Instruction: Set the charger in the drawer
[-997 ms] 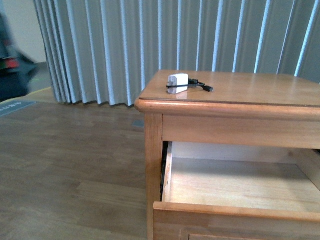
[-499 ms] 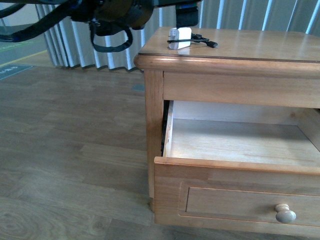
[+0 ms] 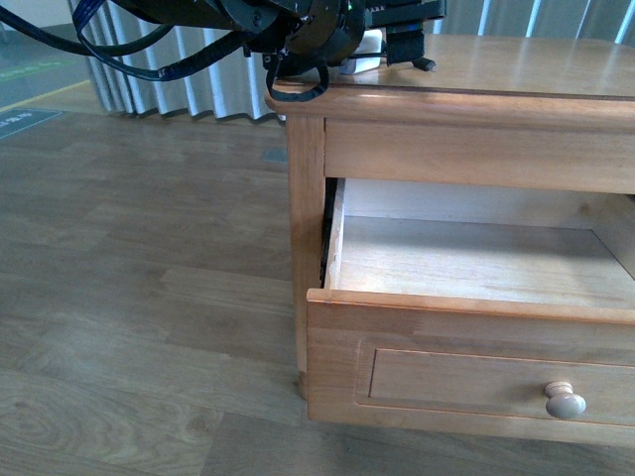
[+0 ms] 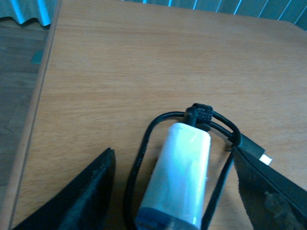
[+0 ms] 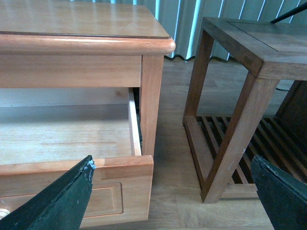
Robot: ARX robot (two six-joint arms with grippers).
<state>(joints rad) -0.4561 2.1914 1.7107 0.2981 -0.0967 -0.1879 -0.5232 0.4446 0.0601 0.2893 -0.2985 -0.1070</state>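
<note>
Left arm (image 3: 298,25): black, rounded housings. Black cables (image 3: 149,69) looped, one blue cable (image 3: 87,10). Left fingers (image 4: 91,191): matte black wedges. Right fingers (image 5: 62,201): dark, pale scuffed edge.

Pale grey vertical blinds (image 5: 184,24) are hanging behind a wood-plank floor (image 3: 139,297). A darker wooden side table (image 5: 254,52) with a slatted lower shelf (image 5: 211,139) is standing just beside the honey-brown cabinet (image 5: 152,86).

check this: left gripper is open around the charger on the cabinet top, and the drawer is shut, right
Not quite: the drawer is open, as the front view shows. The left gripper is open around the charger on the cabinet top.
</note>
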